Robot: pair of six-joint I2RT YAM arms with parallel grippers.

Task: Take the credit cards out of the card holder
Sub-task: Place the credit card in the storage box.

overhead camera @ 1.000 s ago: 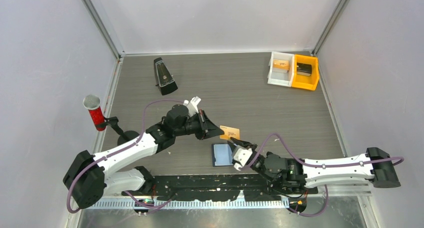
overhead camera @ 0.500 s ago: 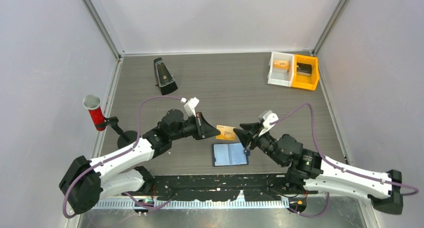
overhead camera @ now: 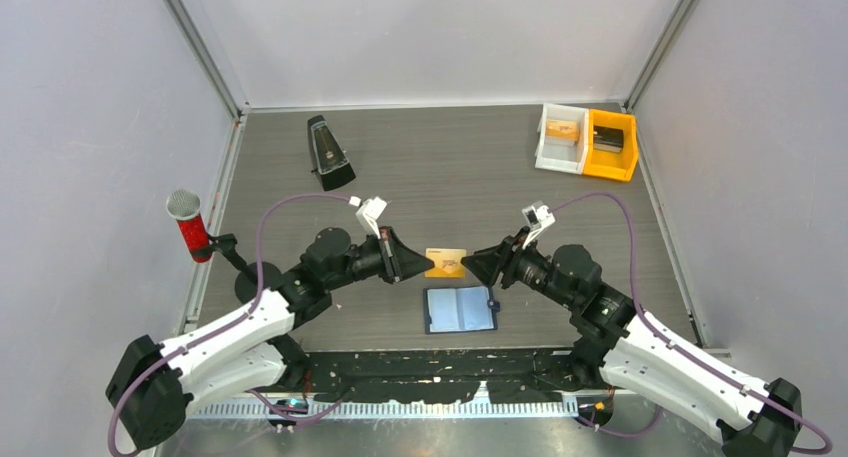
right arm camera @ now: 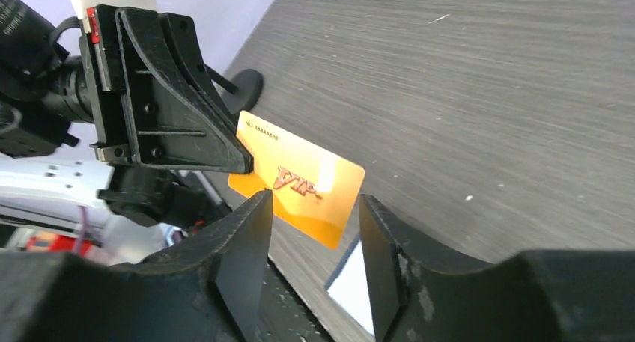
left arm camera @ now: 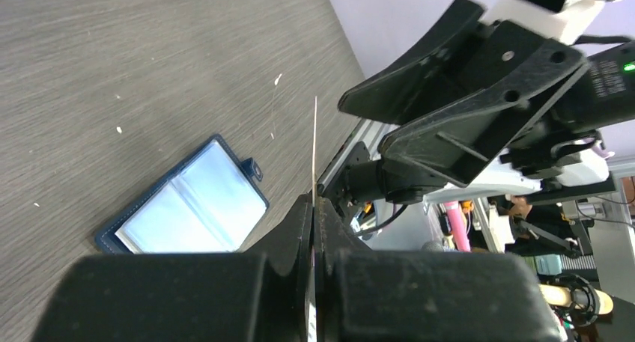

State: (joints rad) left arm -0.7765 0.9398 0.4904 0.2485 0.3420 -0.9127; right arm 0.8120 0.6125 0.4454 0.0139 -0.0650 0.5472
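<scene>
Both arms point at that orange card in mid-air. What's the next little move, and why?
Probably the right gripper eases forward and shuts on the free edge of the orange card. The left gripper pinches its other edge, and the right jaws stand open, framing it.

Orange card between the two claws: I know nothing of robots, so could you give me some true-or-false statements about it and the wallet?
1. The left gripper pinches the orange card by one end. True.
2. The right gripper is clamped shut on the card. False: its fingers stand apart at the card's free end.
3. The card is held in the air, off the table. True.
4. The card holder lies folded shut. False: it lies open on the table, light-blue inside up.
5. The metronome lies right beside the card holder. False: it stands well away, at the table's far left.
</scene>
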